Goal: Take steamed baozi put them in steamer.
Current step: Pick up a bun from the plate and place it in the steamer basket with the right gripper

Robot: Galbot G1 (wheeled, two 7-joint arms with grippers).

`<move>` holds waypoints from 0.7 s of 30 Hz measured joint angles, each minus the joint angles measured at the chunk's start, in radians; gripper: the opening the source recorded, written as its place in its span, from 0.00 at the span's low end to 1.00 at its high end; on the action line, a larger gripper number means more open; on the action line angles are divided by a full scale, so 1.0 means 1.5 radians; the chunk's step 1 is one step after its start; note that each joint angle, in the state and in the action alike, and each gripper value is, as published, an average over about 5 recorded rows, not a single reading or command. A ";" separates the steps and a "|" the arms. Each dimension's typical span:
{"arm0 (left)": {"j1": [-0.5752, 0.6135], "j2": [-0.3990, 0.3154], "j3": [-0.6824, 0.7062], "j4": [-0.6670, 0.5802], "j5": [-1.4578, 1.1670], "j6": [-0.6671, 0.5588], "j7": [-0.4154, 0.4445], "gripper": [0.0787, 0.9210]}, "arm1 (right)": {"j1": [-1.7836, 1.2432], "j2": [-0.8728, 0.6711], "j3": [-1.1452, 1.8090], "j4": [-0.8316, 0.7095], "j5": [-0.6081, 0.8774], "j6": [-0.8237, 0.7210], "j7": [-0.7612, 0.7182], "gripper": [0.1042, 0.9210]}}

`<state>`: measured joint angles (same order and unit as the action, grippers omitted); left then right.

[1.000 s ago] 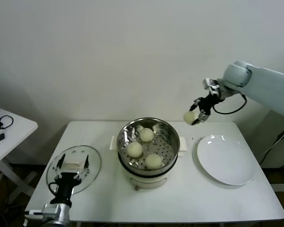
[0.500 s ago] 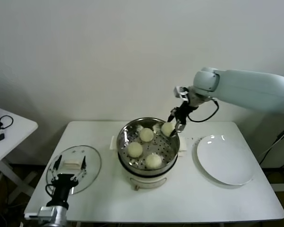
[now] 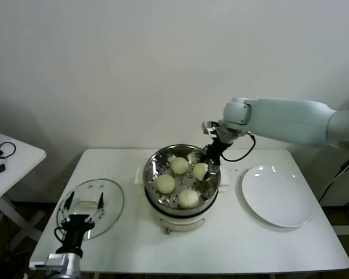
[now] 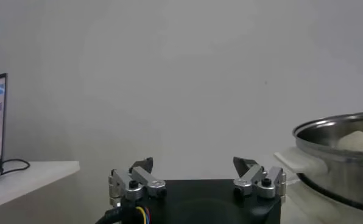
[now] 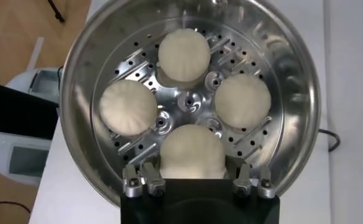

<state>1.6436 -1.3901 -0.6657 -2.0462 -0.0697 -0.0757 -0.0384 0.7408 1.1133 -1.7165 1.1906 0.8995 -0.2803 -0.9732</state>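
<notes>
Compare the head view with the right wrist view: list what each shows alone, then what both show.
Head view only: the white plate, the glass lid, the idle left gripper raised near that lid.
Right wrist view only: the steamer's perforated tray from straight above.
Both: the steamer, four baozi, the right gripper holding one.

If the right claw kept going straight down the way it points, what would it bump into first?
The right gripper already grips a baozi, so that bun would press onto the steamer's perforated tray, probably almost at once.
</notes>
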 measured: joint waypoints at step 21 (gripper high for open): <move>-0.017 0.003 0.012 0.012 0.001 0.007 -0.001 0.88 | -0.030 0.021 -0.008 -0.027 -0.014 0.003 0.003 0.72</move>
<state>1.6185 -1.3860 -0.6481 -2.0290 -0.0683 -0.0654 -0.0399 0.6963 1.1445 -1.7286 1.1496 0.8784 -0.2762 -0.9691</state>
